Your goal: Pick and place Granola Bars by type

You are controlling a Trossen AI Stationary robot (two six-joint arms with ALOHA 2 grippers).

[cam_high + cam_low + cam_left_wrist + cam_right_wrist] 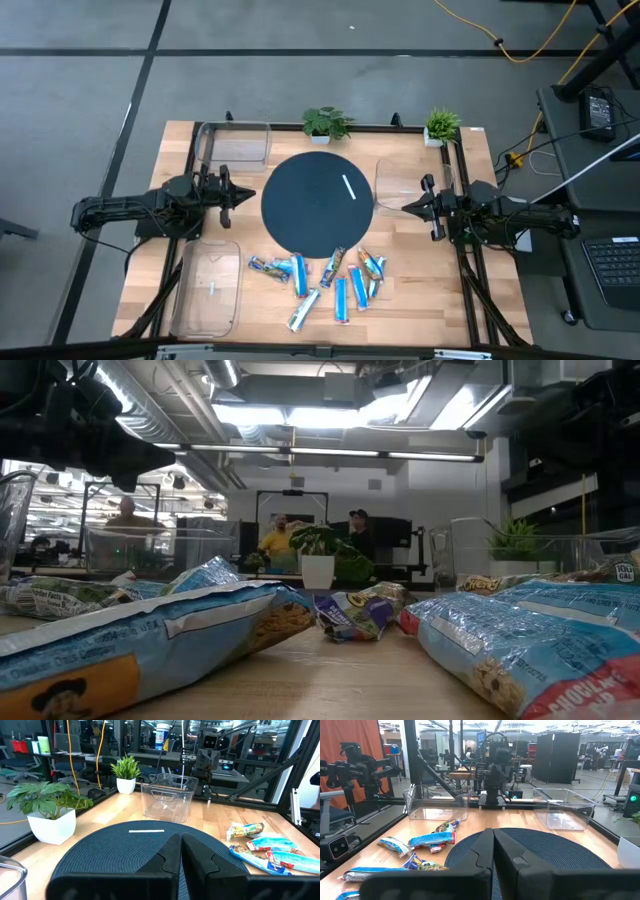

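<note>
Granola Bars (pixel 325 279): loose cluster on the worktop (pixel 420 300) near its front edge — just beside the round dark mat (pixel 318 203).
Left end effector (pixel 248 195): fingers together, empty, at the mat's left rim.
Right end effector (pixel 405 207): fingers together, empty — at the mat's right rim.

Two matte black jointed arms, the left arm (pixel 130 212) and right arm (pixel 510 218), each end in blunt, wedge-shaped dark plastic fingers (pixel 167 862).
</note>
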